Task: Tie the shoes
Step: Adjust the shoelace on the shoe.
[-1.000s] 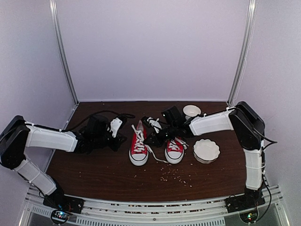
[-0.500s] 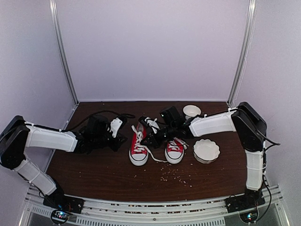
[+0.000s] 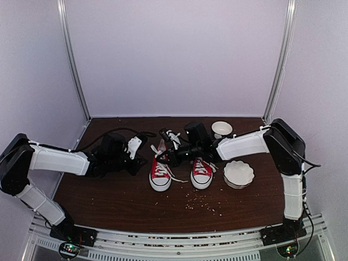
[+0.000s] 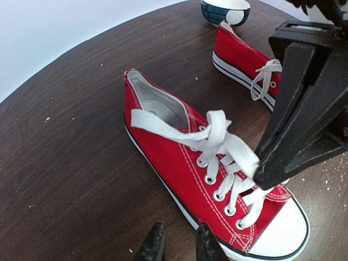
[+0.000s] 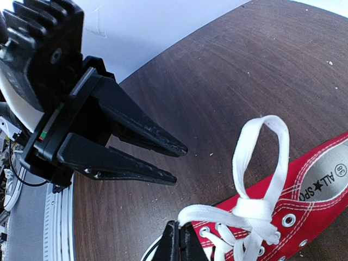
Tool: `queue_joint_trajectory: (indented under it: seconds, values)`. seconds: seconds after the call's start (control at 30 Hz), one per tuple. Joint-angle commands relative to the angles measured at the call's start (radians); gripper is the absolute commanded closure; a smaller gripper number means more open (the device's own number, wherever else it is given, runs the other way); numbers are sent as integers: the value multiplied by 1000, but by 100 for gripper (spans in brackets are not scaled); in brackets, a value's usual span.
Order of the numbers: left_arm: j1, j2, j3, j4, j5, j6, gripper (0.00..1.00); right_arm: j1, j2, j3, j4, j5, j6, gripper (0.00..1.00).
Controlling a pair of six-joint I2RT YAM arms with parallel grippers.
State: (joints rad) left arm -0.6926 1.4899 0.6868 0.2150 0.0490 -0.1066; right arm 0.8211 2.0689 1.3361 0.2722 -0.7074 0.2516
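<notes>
Moved: right gripper [image 3: 166, 154] has shifted across toward the left arm and now sits over the left red canvas sneaker with white rubber toe cap [image 3: 160, 173]. We see no change in the left arm.
Right gripper: pinched fully together on the flat white lace [image 5: 251, 209] at the sneaker's upper eyelets. A loop of it stands up just past the fingertips.
Left gripper [image 4: 176, 243]: jaws a little apart, nothing between them, touching nothing.
Key relation: sneaker lies straight ahead of the left gripper, side-on. Its long axis runs crosswise to that reach, toe toward our bases. Loop sits between the two grippers, nearer the right.
Next, our guess: left gripper goes forward and up for the loop.
Other shoe: right red canvas sneaker [image 3: 202, 174] is just beside the right gripper, on the side away from the left arm, and its laces look already tied.
</notes>
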Motion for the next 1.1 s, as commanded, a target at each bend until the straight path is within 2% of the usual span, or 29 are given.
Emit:
queue_joint_trajectory:
  seconds: [0.0, 0.13, 0.43, 0.53, 0.63, 0.7, 0.93, 1.07]
  values:
    - [4, -12, 2, 24, 21, -8, 80, 21, 36, 31, 37, -25, 34, 98]
    - [4, -14, 0, 26, 20, -6, 80, 37, 18, 56, -106, -36, -87, 83]
    - [4, -8, 2, 33, 45, -1, 75, 35, -171, 3, -362, -10, -353, 68]
    - [3, -8, 0, 45, 81, 10, 68, 19, -212, -34, -367, 16, -363, 67]
    - [-4, 0, -6, 78, 131, 14, 55, -7, -217, -61, -346, 57, -335, 67]
    - [-12, 11, -5, 89, 153, 14, 52, -17, -206, -69, -326, 77, -306, 67]
    - [-15, 26, 3, 88, 162, 12, 54, -27, -143, -64, -342, 161, -305, 66]
    - [-15, 39, 12, 83, 176, 8, 54, -30, -85, -38, -389, 154, -336, 66]
